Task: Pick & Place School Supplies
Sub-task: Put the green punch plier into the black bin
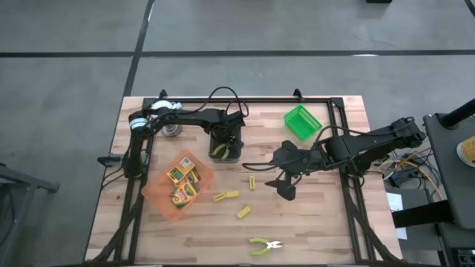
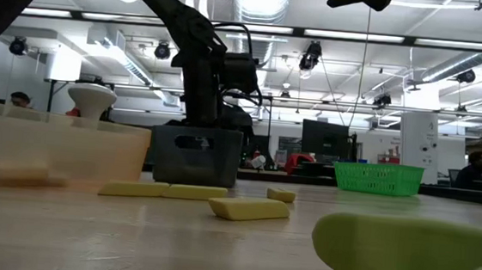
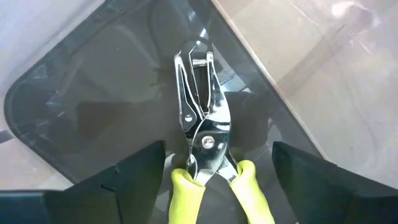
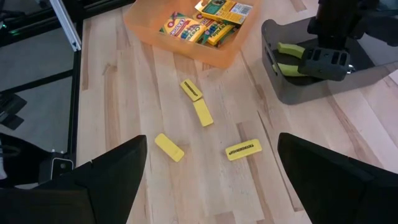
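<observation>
- Over the black tray (image 1: 225, 145), the left gripper (image 3: 211, 163) hung with jaws released; a lime-handled hole punch lay inside.
- Crayon boxes (image 1: 183, 181) sat in the orange tray (image 1: 152, 191).
- On the counter (image 1: 319, 230), 4 yellow blocks (image 4: 198, 113) and 1 more hole punch remained.
- Right gripper (image 1: 286, 178) hovered above them, jaws spread and empty.

yellow blocks (image 2: 249, 208) lie before the black tray (image 2: 196, 155).

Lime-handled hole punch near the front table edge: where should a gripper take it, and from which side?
Take the hole punch from straight above, probably at the pivot where the lime handles meet the pale jaws. It lies flat on the table with clear wood all round, so the fingers would best close across the narrow middle. The open right gripper looks nearer than the left.
</observation>
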